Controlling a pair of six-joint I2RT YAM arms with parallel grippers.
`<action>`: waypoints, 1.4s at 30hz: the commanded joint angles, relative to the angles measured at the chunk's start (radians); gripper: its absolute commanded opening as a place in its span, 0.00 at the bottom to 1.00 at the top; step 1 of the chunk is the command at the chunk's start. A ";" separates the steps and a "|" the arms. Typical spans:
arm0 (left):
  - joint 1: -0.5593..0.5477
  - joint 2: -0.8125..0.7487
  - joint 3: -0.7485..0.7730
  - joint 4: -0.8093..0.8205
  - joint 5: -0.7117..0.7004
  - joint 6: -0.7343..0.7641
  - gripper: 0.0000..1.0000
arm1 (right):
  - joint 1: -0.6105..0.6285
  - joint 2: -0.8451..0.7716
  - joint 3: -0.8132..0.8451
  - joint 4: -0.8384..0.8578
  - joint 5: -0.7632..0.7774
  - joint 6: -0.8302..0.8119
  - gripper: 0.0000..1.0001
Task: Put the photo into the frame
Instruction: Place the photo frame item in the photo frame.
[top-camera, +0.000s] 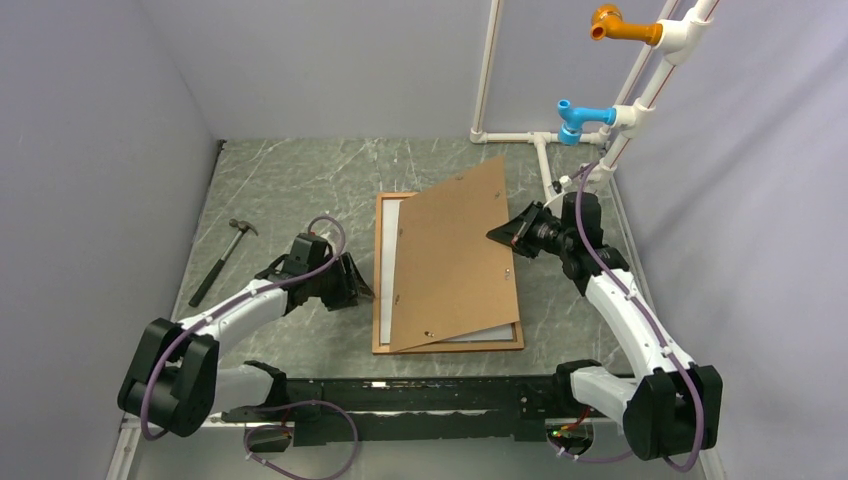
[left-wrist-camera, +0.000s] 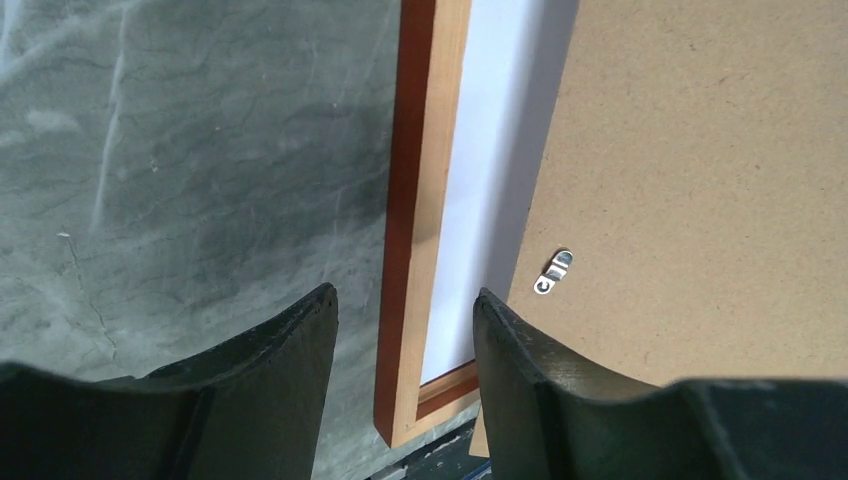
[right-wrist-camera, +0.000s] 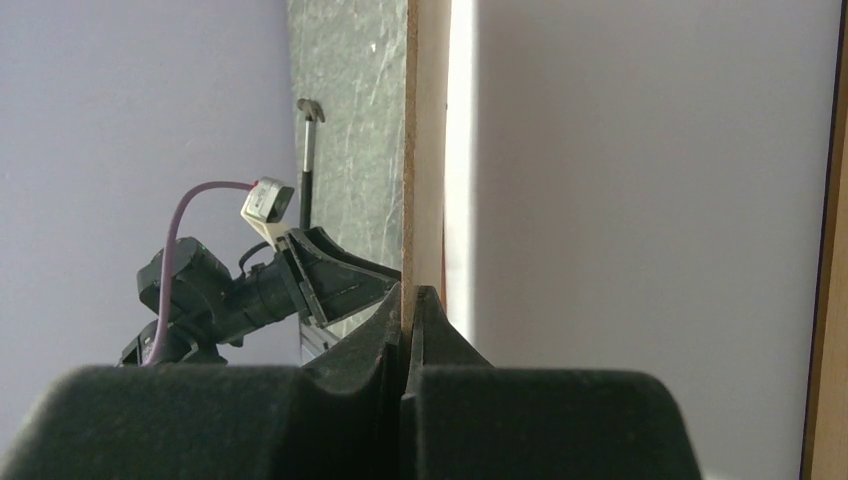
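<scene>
At the frame's (top-camera: 450, 346) 3 o'clock the right gripper (top-camera: 499, 235) pinches the tilted backing board (top-camera: 450, 255) above the photo (top-camera: 391, 262); at 9 o'clock the left gripper (top-camera: 357, 286) gapes empty.

Light's soft and even from overhead, plenty bright in all three views. A dull shadow smudges the desk (left-wrist-camera: 230, 230) just ahead of the left jaws, which look blurry up close while stuff past them is crisp. Right jaws are a dark out-of-focus lump; the backing board (right-wrist-camera: 425, 150) edge pinched between them sharpens farther out.
</scene>
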 joint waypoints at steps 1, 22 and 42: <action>0.002 0.036 -0.010 0.048 -0.010 0.024 0.56 | 0.012 0.018 0.012 0.134 -0.009 0.024 0.00; -0.042 0.163 0.010 0.081 -0.031 0.026 0.50 | 0.038 0.109 0.004 0.237 -0.023 -0.024 0.00; -0.059 0.177 0.037 0.025 -0.084 0.056 0.41 | 0.052 0.182 0.028 0.301 -0.054 -0.092 0.00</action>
